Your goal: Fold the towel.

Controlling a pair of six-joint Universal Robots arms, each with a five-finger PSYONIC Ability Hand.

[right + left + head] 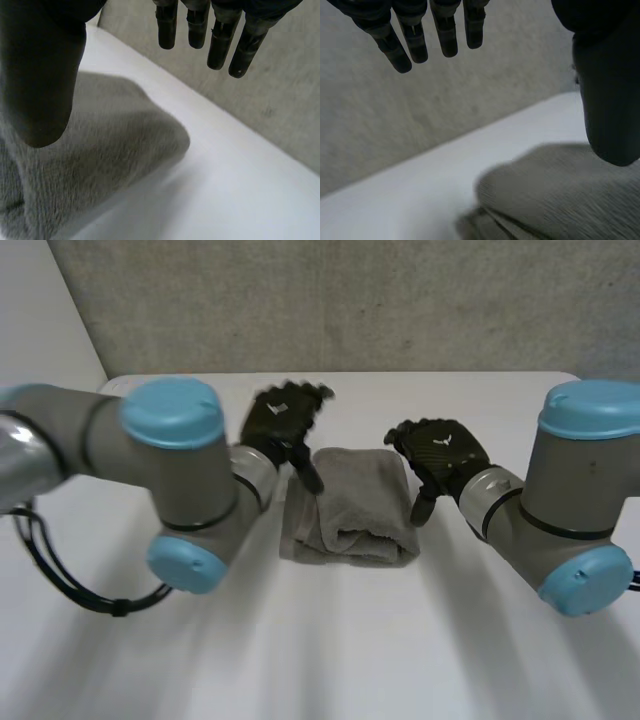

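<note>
Left arm [185,490] and right arm [575,500] cut off at frame edges. Folded grey towel [352,505] mid-frame on white bench [330,640], between left hand [283,425] and right hand [442,452]. Both hands released, fingers straight, grasping nothing; thumb contact with towel hard to make out.

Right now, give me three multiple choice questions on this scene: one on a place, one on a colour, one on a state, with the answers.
1. Where does the towel lie?
A. between the two hands
B. hanging off the table's edge
C. draped over an arm

2. What colour is the towel?
A. red
B. grey
C. blue

3. How is the left hand?
A. shut on the towel
B. curled into a fist
C. open

Answers: 1 A, the left hand and right hand flank it on the table; 2 B, it looks grey in every view; 3 C, its wrist view shows straight fingers holding nothing.
</note>
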